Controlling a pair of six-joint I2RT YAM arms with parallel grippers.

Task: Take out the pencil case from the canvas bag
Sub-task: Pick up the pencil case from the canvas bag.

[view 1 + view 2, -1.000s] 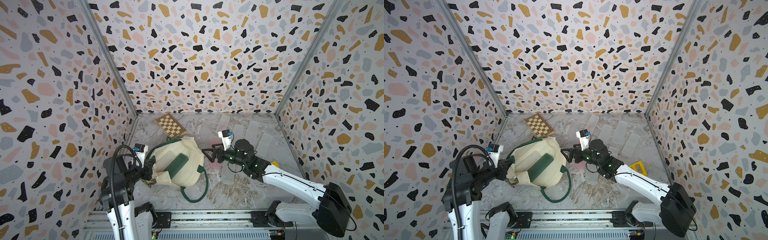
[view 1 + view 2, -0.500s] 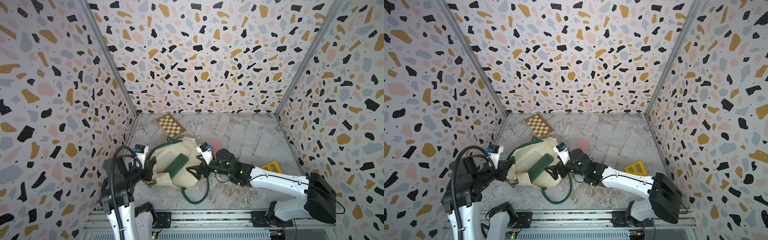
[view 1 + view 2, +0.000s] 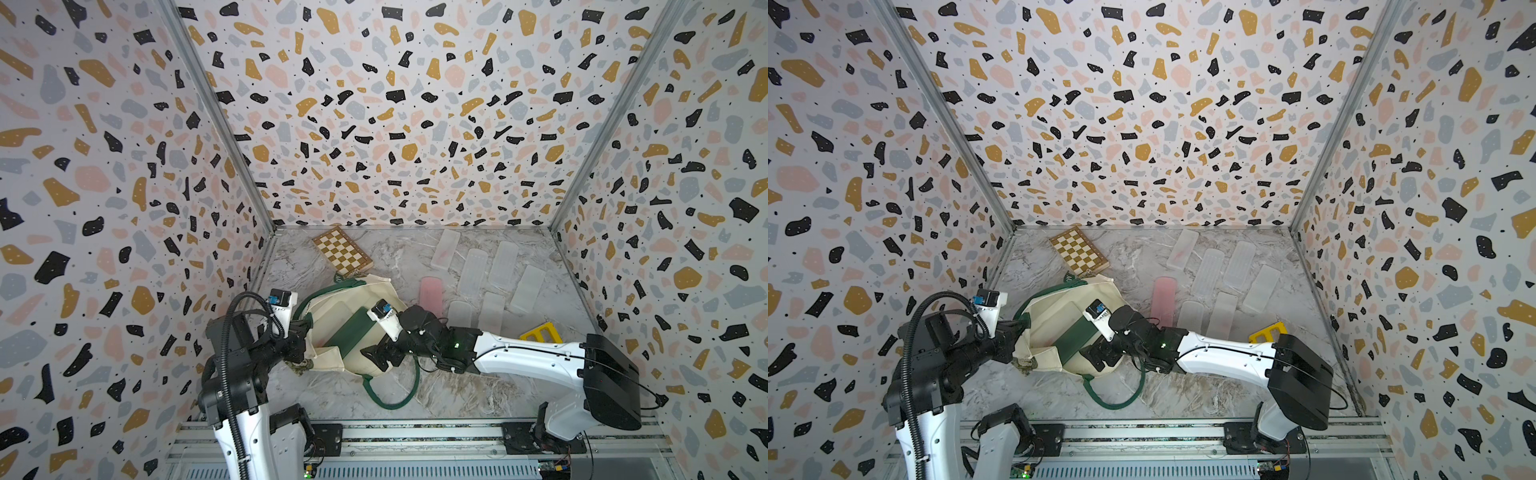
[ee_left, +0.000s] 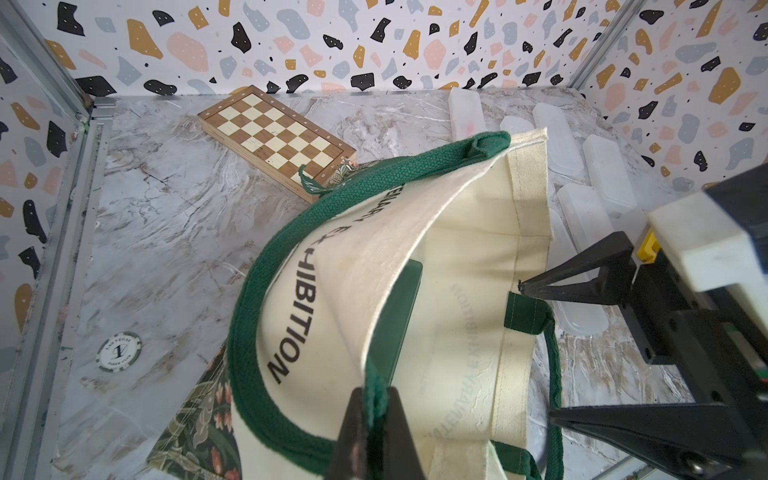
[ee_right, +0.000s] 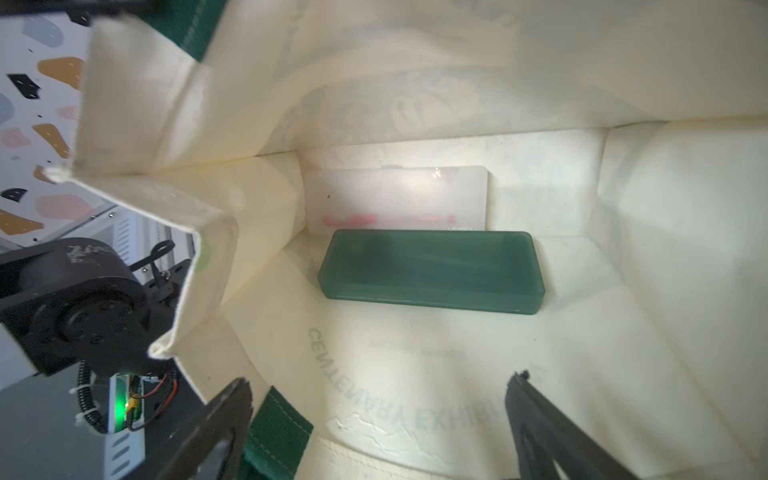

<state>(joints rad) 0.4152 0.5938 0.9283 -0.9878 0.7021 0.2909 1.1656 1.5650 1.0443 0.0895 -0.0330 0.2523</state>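
You had one bag (image 3: 365,291), one chessboard (image 3: 343,252), one poker chip (image 4: 118,351), one yellow block (image 3: 540,332) and nine cases: six clear cases (image 3: 445,248) (image 3: 471,266) (image 3: 503,259) (image 3: 528,288) (image 3: 459,313) (image 3: 491,311) and one pink case (image 3: 431,293) outside the bag, plus one green case (image 5: 432,270) and one clear case (image 5: 399,199) inside it.

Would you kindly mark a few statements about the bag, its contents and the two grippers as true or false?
1. The left gripper is shut on the canvas bag. True.
2. The right gripper grips the green pencil case. False: it is open and empty at the bag's mouth; the case lies free inside.
3. A frosted case lies inside next to the green one. True.
4. The chessboard is in the bag. False: it lies on the table outside it.
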